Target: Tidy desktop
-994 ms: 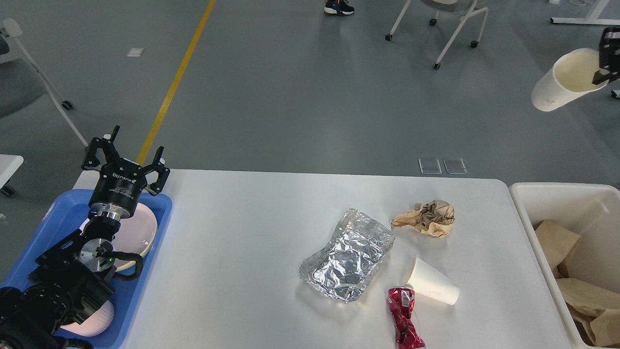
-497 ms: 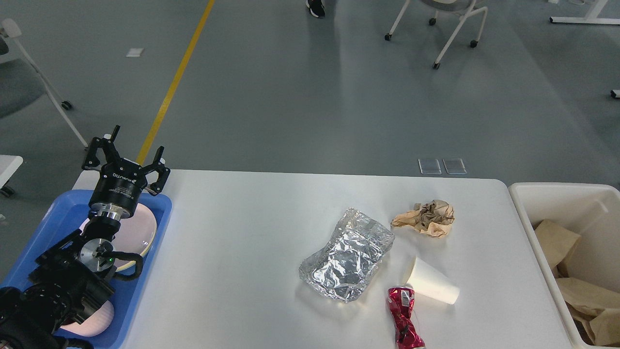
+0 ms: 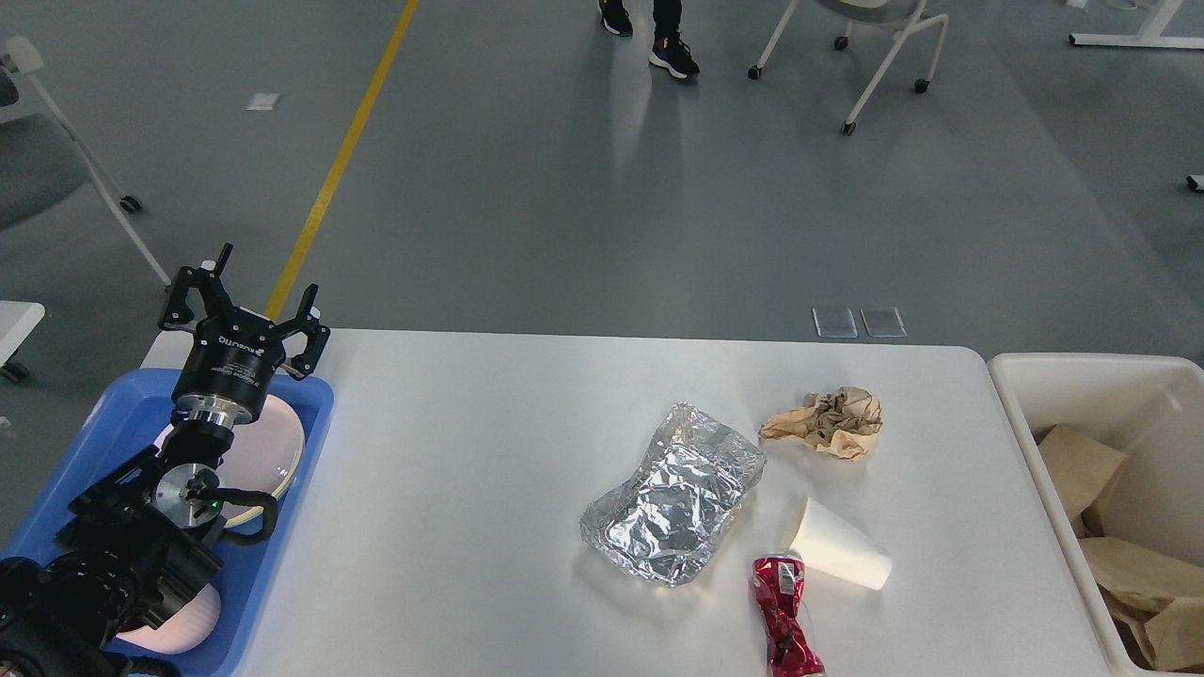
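Observation:
The white desktop (image 3: 470, 451) carries a crumpled foil sheet (image 3: 677, 494), a crumpled brown paper ball (image 3: 828, 423), a white paper cup (image 3: 837, 545) lying on its side, and a crushed red wrapper (image 3: 785, 616) just left of the cup. My left gripper (image 3: 246, 301) is open and empty, held above the far end of the blue tray (image 3: 282, 527) at the table's left edge. My right gripper is out of view.
The blue tray holds a pale pink plate (image 3: 268, 447) and a second pink dish (image 3: 183, 621), partly behind my left arm. A cream bin (image 3: 1035, 385) with brown paper (image 3: 1119, 555) stands at the table's right end. Chairs and a person's feet (image 3: 658, 38) are beyond.
One second ago my right gripper held a white cup at the upper right; it and the cup have left the view. A person's feet have moved at the top. My left arm is still.

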Robot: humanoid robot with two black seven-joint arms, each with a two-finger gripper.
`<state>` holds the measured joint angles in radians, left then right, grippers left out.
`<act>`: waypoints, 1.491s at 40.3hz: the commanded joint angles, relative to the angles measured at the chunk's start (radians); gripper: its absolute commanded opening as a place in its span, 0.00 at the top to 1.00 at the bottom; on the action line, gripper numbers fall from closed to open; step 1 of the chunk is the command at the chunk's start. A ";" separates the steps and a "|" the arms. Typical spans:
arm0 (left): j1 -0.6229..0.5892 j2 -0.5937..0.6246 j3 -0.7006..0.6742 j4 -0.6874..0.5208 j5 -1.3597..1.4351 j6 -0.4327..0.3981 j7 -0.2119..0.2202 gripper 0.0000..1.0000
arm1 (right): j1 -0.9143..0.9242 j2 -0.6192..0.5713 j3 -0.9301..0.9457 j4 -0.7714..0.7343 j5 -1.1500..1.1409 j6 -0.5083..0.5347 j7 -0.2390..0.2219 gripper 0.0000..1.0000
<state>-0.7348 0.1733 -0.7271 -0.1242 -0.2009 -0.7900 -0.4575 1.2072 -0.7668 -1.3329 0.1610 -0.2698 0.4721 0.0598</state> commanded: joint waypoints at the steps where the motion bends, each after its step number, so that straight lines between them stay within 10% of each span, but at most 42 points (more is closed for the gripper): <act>1: 0.000 0.000 0.000 0.000 0.000 0.000 0.000 0.04 | -0.098 0.043 0.037 -0.003 0.015 -0.041 0.000 1.00; 32: 0.000 0.000 0.000 0.000 0.000 0.000 -0.001 0.04 | -0.276 0.216 0.190 -0.002 0.027 -0.075 -0.021 1.00; 41: 0.000 0.000 0.000 0.000 0.000 0.000 0.000 0.04 | -0.297 0.204 0.291 -0.006 0.029 -0.174 -0.018 0.28; 51: 0.000 0.000 0.000 0.000 0.000 0.000 0.000 0.04 | -0.313 0.165 0.313 -0.005 0.080 -0.202 -0.020 0.02; 60: 0.000 0.000 0.000 0.000 0.000 0.000 0.000 0.04 | -0.197 0.129 0.320 0.041 0.113 -0.159 -0.020 0.00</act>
<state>-0.7348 0.1733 -0.7271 -0.1242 -0.2009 -0.7900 -0.4577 0.9213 -0.6067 -1.0174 0.1632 -0.1703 0.2789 0.0402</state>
